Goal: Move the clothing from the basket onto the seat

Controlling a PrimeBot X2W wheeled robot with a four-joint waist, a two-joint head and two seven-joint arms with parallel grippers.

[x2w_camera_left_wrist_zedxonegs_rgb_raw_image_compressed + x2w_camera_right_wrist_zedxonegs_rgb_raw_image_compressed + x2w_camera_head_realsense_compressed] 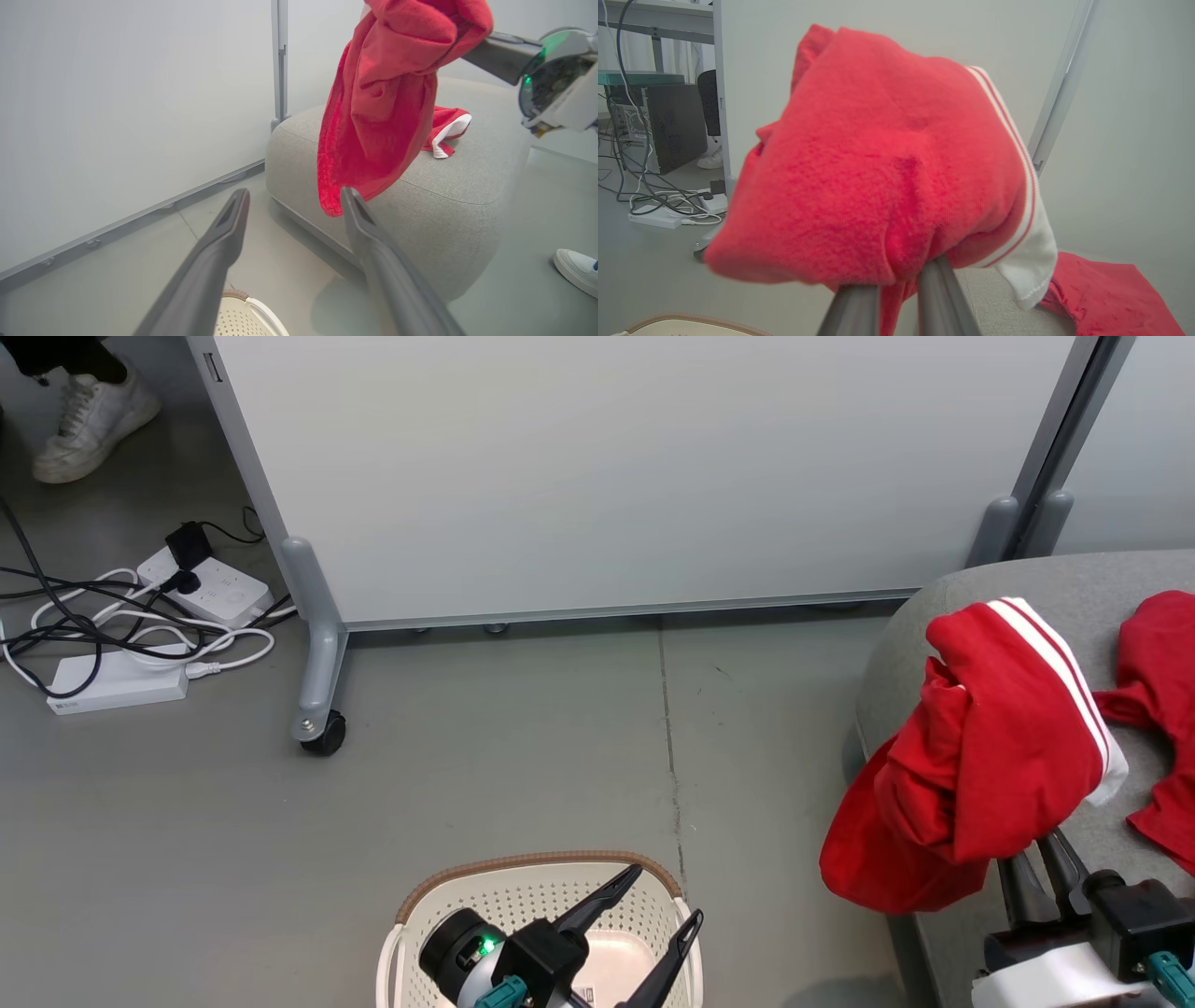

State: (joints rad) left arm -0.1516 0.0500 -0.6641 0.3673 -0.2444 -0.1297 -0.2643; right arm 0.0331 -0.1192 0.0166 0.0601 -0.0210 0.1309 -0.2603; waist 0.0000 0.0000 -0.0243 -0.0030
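Observation:
My right gripper (1041,859) is shut on a piece of the clothing (999,747), a bright red garment with white trim stripes that hangs bunched over the left edge of the grey seat (1027,581). The fabric drapes over the fingertips (938,298) and covers them. A second red garment (1162,709) lies flat on the seat to the right. My left gripper (665,896) stands open above the cream basket (541,887), nothing between its fingers. In the left wrist view the held garment (383,102) dangles beside the seat (444,196).
A pale partition panel on a castor foot (322,733) stands behind the grey floor. Power strips and tangled cables (140,635) lie at the far left. A person's white shoe (93,420) is at the top left, another shoe (577,270) near the seat.

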